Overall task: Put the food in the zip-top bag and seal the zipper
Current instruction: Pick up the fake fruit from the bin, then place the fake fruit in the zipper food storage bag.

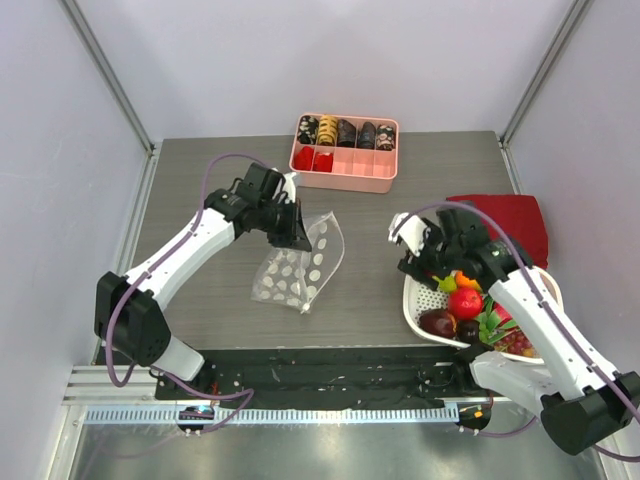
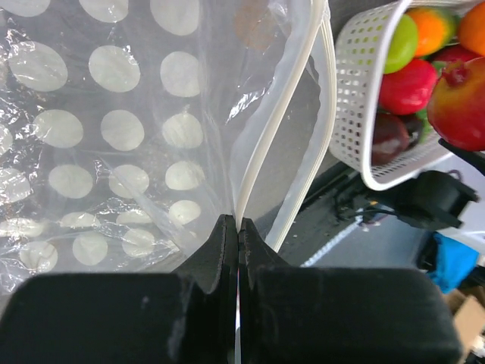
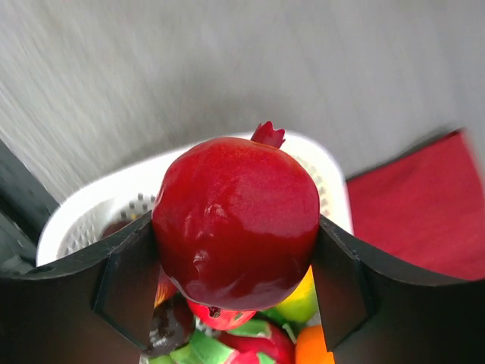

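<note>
The clear polka-dot zip-top bag (image 1: 298,265) lies on the table with its mouth lifted and partly open. My left gripper (image 1: 295,225) is shut on one lip of the whitish zipper (image 2: 276,129); in the left wrist view the gripper (image 2: 239,227) pinches the strip and the bag (image 2: 114,136) hangs below. My right gripper (image 1: 428,262) is shut on a glossy red pomegranate-like fruit (image 3: 236,220) and holds it just above the white basket (image 1: 415,305). The held fruit also shows in the left wrist view (image 2: 458,106). More toy fruits, green (image 2: 402,42), orange (image 2: 428,23) and red (image 2: 409,83), lie in the basket.
A pink compartment tray (image 1: 345,183) with rolled-up cloth items stands at the back centre. A red cloth (image 1: 515,225) lies at the right, behind the basket. White walls enclose the table on three sides.
</note>
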`<action>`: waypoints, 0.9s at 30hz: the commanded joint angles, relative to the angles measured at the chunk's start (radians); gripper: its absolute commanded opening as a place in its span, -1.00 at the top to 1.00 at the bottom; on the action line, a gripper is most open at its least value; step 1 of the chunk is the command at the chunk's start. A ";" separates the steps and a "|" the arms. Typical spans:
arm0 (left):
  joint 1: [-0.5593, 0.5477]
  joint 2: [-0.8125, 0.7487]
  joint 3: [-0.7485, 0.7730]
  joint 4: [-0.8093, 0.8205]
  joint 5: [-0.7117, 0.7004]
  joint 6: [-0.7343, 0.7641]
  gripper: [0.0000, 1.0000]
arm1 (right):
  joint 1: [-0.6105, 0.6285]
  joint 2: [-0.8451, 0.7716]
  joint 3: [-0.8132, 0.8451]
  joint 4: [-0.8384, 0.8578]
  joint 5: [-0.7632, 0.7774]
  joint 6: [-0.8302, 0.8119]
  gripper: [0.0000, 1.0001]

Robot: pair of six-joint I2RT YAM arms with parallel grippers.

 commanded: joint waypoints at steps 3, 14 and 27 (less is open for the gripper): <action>0.015 -0.024 0.059 0.112 0.177 -0.128 1.00 | 0.000 0.051 0.289 0.062 -0.272 0.229 0.38; 0.021 0.027 0.062 0.215 0.352 -0.266 1.00 | 0.106 0.137 0.303 0.582 -0.480 0.614 0.48; 0.066 0.008 -0.013 0.287 0.445 -0.326 1.00 | 0.304 0.158 0.112 0.645 -0.238 0.453 0.53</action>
